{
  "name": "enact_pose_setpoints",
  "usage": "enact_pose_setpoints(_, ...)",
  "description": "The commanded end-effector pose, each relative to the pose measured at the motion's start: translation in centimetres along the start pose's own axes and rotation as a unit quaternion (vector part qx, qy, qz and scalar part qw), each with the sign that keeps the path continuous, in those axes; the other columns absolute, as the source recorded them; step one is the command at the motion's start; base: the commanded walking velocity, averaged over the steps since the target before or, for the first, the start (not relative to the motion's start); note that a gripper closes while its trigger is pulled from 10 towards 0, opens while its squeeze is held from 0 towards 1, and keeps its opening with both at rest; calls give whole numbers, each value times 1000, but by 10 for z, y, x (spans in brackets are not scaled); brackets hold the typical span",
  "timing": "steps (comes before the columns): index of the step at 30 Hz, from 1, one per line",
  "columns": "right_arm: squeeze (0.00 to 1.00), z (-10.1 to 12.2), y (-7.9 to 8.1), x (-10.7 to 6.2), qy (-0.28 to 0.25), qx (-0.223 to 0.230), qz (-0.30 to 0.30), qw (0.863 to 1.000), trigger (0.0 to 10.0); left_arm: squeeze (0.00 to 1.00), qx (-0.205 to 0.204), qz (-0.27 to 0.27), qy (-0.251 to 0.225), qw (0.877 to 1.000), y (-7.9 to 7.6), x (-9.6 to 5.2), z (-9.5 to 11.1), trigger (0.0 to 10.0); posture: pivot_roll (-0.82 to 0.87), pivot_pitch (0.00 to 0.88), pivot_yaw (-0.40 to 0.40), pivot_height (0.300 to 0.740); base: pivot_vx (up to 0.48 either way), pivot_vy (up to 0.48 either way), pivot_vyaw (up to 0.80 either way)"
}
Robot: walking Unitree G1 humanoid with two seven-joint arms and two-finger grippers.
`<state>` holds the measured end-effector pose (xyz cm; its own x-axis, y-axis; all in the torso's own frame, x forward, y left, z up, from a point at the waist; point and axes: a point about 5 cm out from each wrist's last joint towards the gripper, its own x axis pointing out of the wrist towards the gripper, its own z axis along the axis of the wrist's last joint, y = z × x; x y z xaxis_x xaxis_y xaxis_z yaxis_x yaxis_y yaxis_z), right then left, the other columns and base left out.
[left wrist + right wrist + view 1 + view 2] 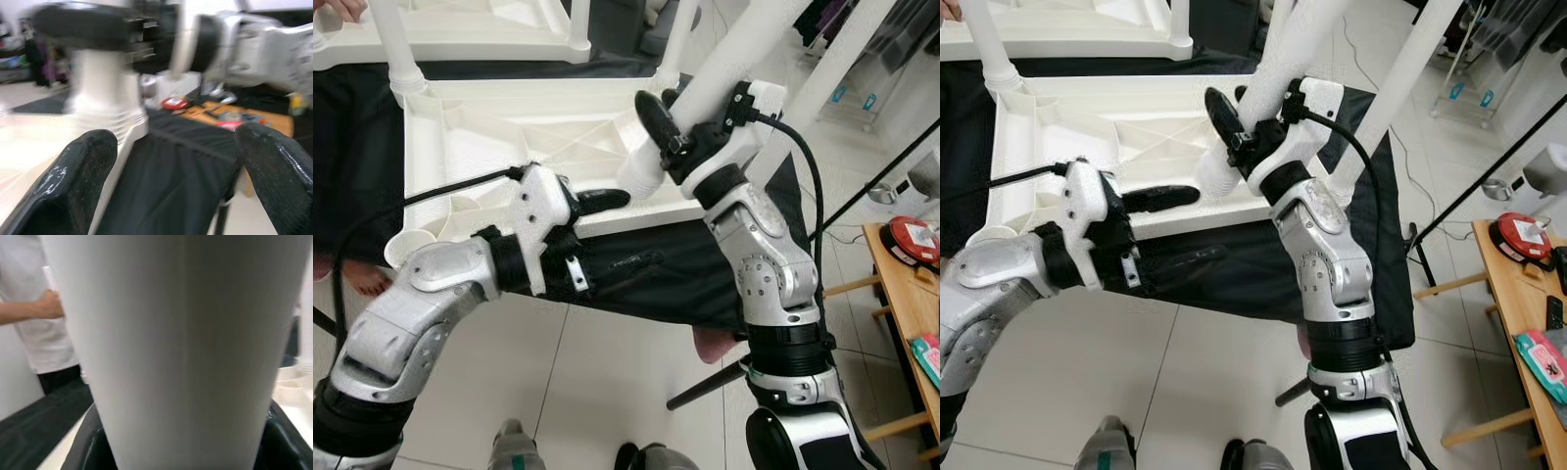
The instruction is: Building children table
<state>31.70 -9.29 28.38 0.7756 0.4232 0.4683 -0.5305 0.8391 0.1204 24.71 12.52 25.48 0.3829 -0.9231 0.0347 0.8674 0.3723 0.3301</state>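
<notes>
A white plastic children's table (499, 127) lies upside down on a black cloth (646, 284) on a raised table. A long white table leg (744, 49) slants up to the right, its ribbed foot at the table's near right corner. My right gripper (671, 127) is shut on this table leg (181, 352) just above the foot. My left gripper (612, 230) is open, one finger over the table's near rim and the other in front of it, above the black cloth, just left of the leg's foot (107, 103). Another leg (396, 39) stands in the far left corner.
A second white moulded part (489, 39) lies behind the table. A person's foot (367, 279) rests on the floor at left and a hand (342, 8) shows at top left. At right are a wooden side table (901, 294) bearing a red round object (913, 238), and a black stand pole (881, 176).
</notes>
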Motion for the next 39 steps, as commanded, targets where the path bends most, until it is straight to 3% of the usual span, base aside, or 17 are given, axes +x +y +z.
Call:
enact_pose_setpoints(1, 0, 0, -3, -6, -3, -12, -12, 1000, 10000, 0, 0, 44, 29, 999, 10, -8, -8, 10000, 217, 120, -94, 740, 0, 0, 0)
enact_pose_setpoints(3, 0, -8, -2, -19, 8, -23, -25, 999, 10000, 0, 1, 227, 126, 966, 57, -35, -33, 10000, 217, 119, -90, 740, 0, 0, 0)
enact_pose_setpoints(10, 0, -13, 1, -27, 14, -25, -30, 999, 10000, 0, -11, 354, 176, 919, 87, -64, -45, 10000, 214, 118, -88, 740, 0, 0, 0)
enact_pose_setpoints(11, 0, -15, 3, -31, 17, -23, -35, 999, 10000, 0, -11, 431, 200, 880, 104, -90, -49, 10000, 213, 119, -88, 740, 0, 0, 0)
enact_pose_setpoints(12, 0, -15, 3, -31, 17, -23, -35, 999, 10000, 0, -11, 431, 200, 880, 104, -90, -49, 10000, 213, 119, -88, 740, 0, 0, 0)
enact_pose_setpoints(13, 0, -17, 5, -33, 18, -21, -38, 999, 10000, 0, -5, 491, 219, 843, 115, -113, -51, 10000, 213, 119, -88, 740, 0, 0, 0)
enact_pose_setpoints(15, 0, -17, 5, -33, 18, -21, -38, 999, 10000, 0, -5, 491, 219, 843, 115, -113, -51, 10000, 213, 119, -88, 740, 0, 0, 0)
enact_pose_setpoints(17, 0, -20, 9, -35, 18, -23, -36, 999, 10000, 0, 8, 579, 245, 778, 127, -153, -52, 10000, 217, 125, -88, 740, 0, 0, 0)
enact_pose_setpoints(18, 0, -20, 9, -35, 18, -23, -36, 999, 10000, 0, 8, 579, 245, 778, 127, -153, -52, 10000, 217, 125, -88, 740, 0, 0, 0)
enact_pose_setpoints(19, 0, -20, 11, -35, 16, -24, -36, 999, 10000, 0, 31, 619, 276, 734, 129, -175, -55, 10000, 222, 128, -86, 740, 0, 0, 0)
enact_pose_setpoints(21, 0, -20, 11, -35, 16, -24, -36, 999, 10000, 0, 31, 619, 276, 734, 129, -175, -55, 10000, 222, 128, -86, 740, 0, 0, 0)
enact_pose_setpoints(23, 0, -19, 11, -35, 14, -25, -38, 999, 10000, 0, 57, 655, 338, 673, 126, -205, -67, 10000, 222, 128, -86, 740, 0, 0, 0)
enact_pose_setpoints(29, 0, -19, 12, -36, 15, -23, -40, 999, 10000, 0, 34, 605, 394, 691, 110, -203, -98, 10000, 225, 136, -87, 740, 0, 0, 0)
enact_pose_setpoints(31, 0, -20, 13, -35, 16, -23, -39, 999, 10000, 0, 19, 546, 395, 739, 98, -179, -111, 10000, 225, 136, -87, 740, 0, 0, 0)
enact_pose_setpoints(33, 0, -20, 13, -35, 16, -23, -39, 999, 10000, 0, 19, 546, 395, 739, 98, -179, -111, 10000, 225, 136, -87, 740, 0, 0, 0)
enact_pose_setpoints(36, 0, -20, 13, -35, 15, -24, -39, 999, 10000, 0, 3, 501, 352, 791, 91, -141, -113, 10000, 222, 136, -88, 740, 0, 0, 0)
enact_pose_setpoints(39, 0, -20, 13, -34, 15, -23, -39, 999, 10000, 0, 1, 492, 337, 803, 91, -131, -110, 10000, 219, 135, -86, 740, 0, 0, 0)
